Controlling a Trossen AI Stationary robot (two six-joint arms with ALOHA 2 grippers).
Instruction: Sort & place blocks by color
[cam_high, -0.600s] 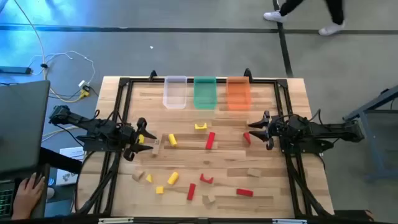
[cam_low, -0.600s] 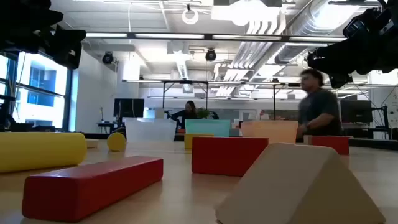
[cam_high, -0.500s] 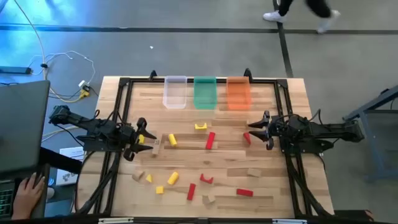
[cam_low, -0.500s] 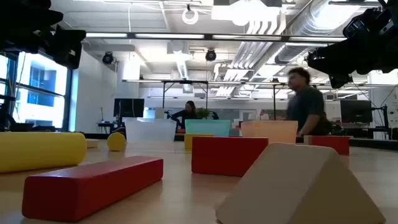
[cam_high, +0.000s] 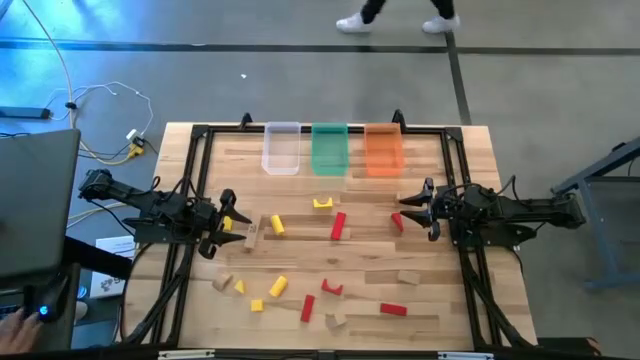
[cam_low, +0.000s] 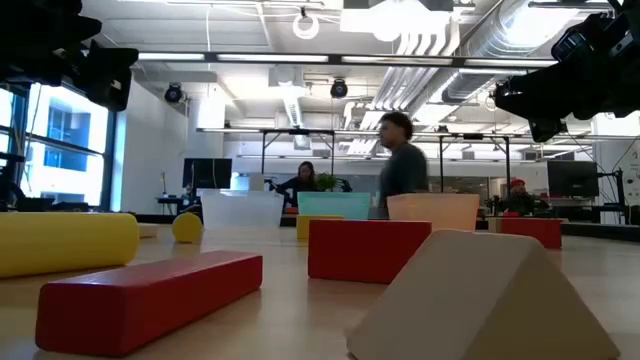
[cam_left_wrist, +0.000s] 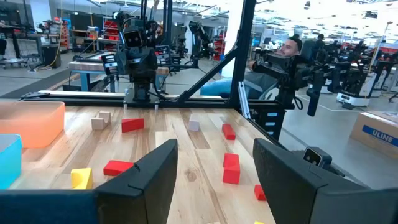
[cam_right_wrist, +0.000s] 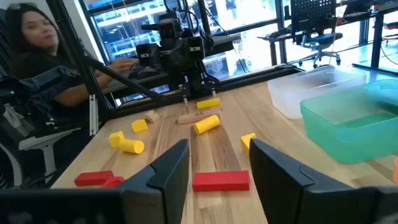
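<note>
My left gripper (cam_high: 226, 222) and right gripper (cam_high: 412, 208) hang open, empty; crowded blocks (cam_high: 337, 226) risk a nudge, or the wrong bin (cam_high: 329, 149).

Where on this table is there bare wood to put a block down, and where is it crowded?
Bare wood lies between the clear bin and the left tool, between the orange bin and the right tool, and along the near right, past the red bar. It is crowded mid-table around the long red block and the yellow cylinder.
</note>
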